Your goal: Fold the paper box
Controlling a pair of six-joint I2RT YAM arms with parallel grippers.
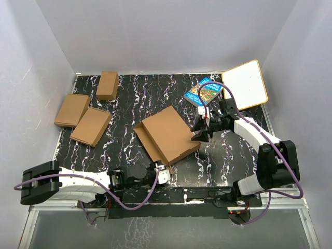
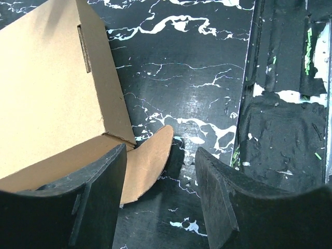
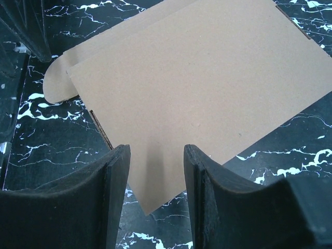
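The paper box (image 1: 168,135) lies in the middle of the black marbled table, its brown lid down flat and one long side wall standing on the left. My left gripper (image 1: 163,174) sits at its near corner. In the left wrist view that gripper (image 2: 161,179) is open, and a rounded tab flap (image 2: 150,158) sticks out from the box (image 2: 52,88) into the gap, close to the left finger (image 2: 98,197). My right gripper (image 1: 202,136) is at the right corner. It stands open (image 3: 155,176) with the pointed corner of the lid (image 3: 197,78) lying between its fingers.
Three smaller folded cardboard boxes (image 1: 71,110) (image 1: 91,126) (image 1: 108,85) lie at the back left. A blue book (image 1: 203,91) and a white board (image 1: 245,84) lie at the back right. White walls enclose the table, and its near edge (image 2: 249,104) runs beside the left gripper.
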